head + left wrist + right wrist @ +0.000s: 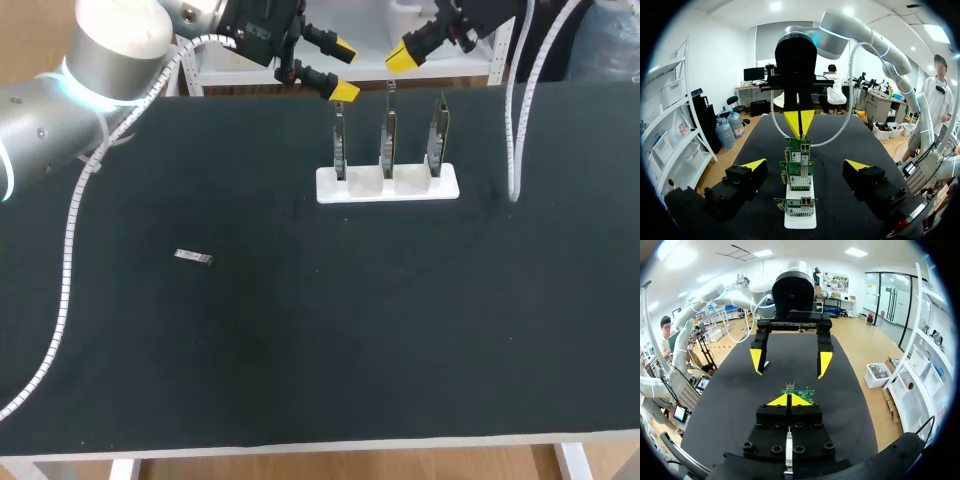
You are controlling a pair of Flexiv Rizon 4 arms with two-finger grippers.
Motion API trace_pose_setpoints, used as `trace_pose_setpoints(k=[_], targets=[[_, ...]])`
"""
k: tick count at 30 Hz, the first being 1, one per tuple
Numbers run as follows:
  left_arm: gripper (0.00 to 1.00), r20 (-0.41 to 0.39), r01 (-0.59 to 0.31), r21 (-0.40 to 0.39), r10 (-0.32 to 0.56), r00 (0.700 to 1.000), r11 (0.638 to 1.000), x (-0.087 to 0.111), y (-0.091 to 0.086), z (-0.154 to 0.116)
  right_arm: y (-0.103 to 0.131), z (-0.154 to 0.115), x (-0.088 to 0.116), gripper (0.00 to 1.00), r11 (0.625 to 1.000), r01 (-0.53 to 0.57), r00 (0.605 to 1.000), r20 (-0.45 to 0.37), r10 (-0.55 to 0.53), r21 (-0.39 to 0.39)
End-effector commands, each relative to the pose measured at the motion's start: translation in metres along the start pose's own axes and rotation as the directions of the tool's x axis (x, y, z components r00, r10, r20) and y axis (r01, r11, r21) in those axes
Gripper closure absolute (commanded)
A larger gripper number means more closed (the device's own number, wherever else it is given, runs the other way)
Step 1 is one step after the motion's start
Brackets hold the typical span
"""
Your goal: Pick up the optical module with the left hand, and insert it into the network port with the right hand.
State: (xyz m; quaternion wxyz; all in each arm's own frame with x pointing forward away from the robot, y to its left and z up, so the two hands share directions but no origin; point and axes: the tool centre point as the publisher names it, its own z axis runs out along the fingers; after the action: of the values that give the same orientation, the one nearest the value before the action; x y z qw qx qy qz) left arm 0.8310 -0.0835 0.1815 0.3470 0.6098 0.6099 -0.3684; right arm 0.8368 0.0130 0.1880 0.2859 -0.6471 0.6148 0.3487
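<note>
Black table (300,350) carries optical module (193,257) well apart from network-port stand (387,184).

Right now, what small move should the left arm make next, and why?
Probably carry the left gripper away from the white card stand toward the optical module. The gripper is open and empty at the far edge of the table; the module lies untouched on it, well off to the robot's left and nearer the front.
</note>
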Motion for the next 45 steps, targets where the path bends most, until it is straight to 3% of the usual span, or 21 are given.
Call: trace_pose_setpoints(k=[1,45], targets=[[0.0,0.001,-0.002,-0.007,0.002,1.0,1.0,0.001,-0.003,0.0,-0.011,0.002,-0.001,1.0,0.961,-0.007,1.0,-0.007,0.005,-0.277],[0.0,0.001,-0.002,-0.007,0.002,1.0,1.0,0.001,-0.003,0.0,-0.007,0.016,0.017,1.0,0.944,-0.054,0.998,-0.029,0.047,-0.325]])
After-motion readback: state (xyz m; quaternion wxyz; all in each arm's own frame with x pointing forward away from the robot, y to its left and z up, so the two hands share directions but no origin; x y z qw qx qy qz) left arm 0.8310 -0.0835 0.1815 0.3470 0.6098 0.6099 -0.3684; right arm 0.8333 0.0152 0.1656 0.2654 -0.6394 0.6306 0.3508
